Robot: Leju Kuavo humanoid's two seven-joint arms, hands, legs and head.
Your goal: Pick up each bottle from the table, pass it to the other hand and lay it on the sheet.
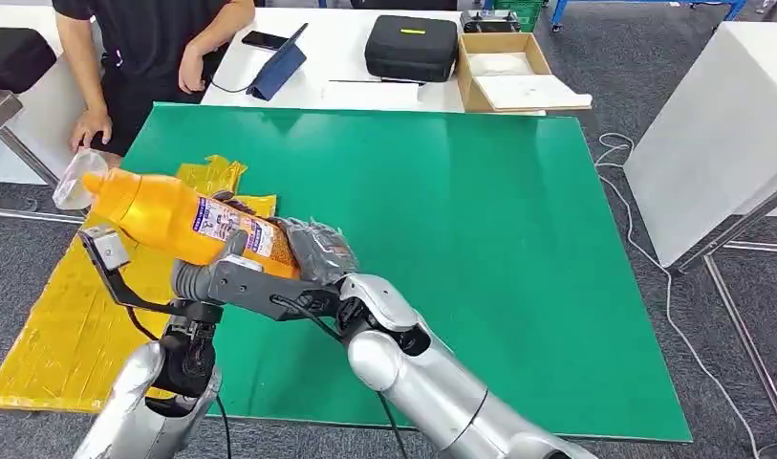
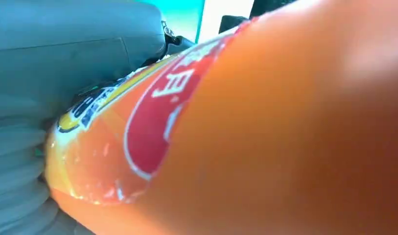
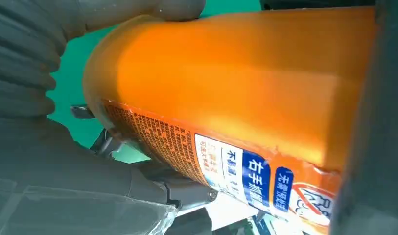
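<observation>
Two hands meet on one bottle, operator. You see the flat green surface (image 1: 442, 239) widest, then the crumpled yellow plastic sheet (image 1: 69, 325) at its left edge. Above the sheet's edge, the orange labelled plastic bottle (image 1: 188, 222) hangs tilted. Right hand (image 1: 312, 251) fingers wrap its base; left hand (image 1: 212, 279) fingers seem to clasp its middle, though that view is blurred.
</observation>
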